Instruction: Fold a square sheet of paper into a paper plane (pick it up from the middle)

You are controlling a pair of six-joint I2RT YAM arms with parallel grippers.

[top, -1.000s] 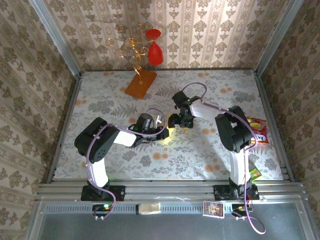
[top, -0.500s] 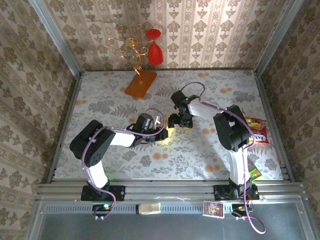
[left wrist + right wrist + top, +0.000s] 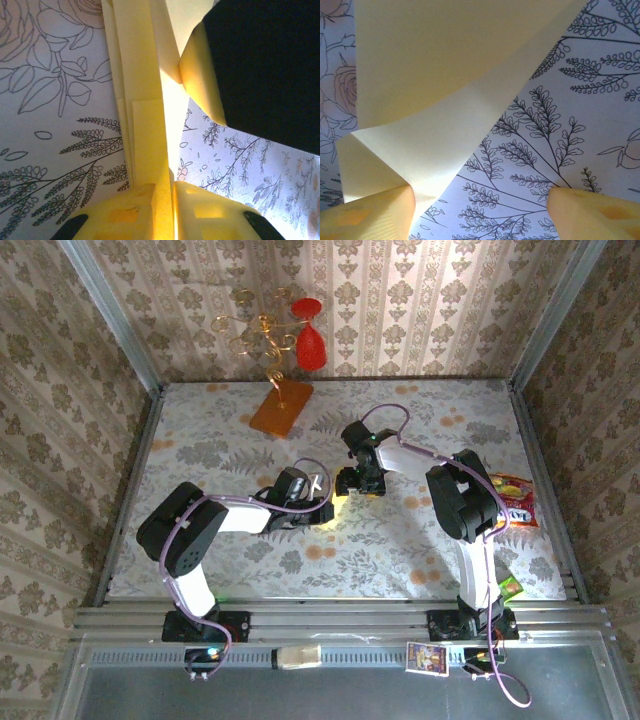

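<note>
I count two of mine, left claw (image 3: pixel 327 510) and right claw (image 3: pixel 354 486); one sheet of paper (image 3: pixel 145 125); one orange-brown slab (image 3: pixel 281 406).

Even, bright light fills the overhead view, leaving only soft, short shadows on the patterned tablecloth (image 3: pixel 400 540). The side rails (image 3: pixel 110 315) lean outward, a wide-lens bend toward the corners. In the left wrist view, strong light shines through the folded paper (image 3: pixel 142 125) and burns a strip along its right edge to near white. A dark block (image 3: pixel 270 65) at upper right is pure silhouette, and the yellow pads (image 3: pixel 125 215) at the bottom edge are soft. In the right wrist view the paper shades from cream to dull olive, slightly blurred, with the leaf print (image 3: pixel 545 130) beside it sharp.
</note>
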